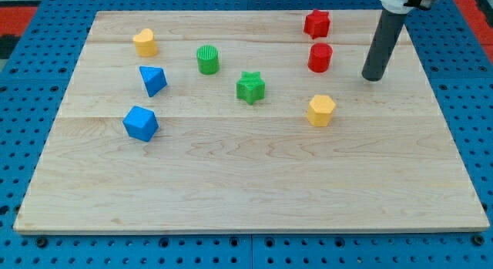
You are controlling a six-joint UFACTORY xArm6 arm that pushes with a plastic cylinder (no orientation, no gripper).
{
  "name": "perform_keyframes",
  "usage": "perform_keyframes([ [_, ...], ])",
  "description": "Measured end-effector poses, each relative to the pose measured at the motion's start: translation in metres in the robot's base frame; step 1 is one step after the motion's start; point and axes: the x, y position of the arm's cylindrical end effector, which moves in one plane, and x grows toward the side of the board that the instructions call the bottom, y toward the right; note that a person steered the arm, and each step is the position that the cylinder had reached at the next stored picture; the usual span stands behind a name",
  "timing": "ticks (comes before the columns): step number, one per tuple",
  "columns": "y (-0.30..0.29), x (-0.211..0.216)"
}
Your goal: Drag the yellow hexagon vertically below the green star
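Note:
The yellow hexagon [321, 110] lies right of the board's middle. The green star [250, 87] lies to its left and a little higher in the view. My tip [373, 78] rests on the board at the upper right. It is up and to the right of the yellow hexagon, clear of it, and just right of the red cylinder [320, 58].
A red star [316, 23] sits near the top edge. A green cylinder [208, 59] lies up-left of the green star. A yellow rounded block [144, 42], a blue triangular block [152, 80] and a blue cube-like block [140, 122] lie at the left. The wooden board [246, 192] rests on a blue pegboard.

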Motion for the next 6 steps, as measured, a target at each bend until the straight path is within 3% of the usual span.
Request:
perform_keyframes([
  [4, 0.004, 0.002],
  [5, -0.001, 0.068],
  [6, -0.086, 0.082],
])
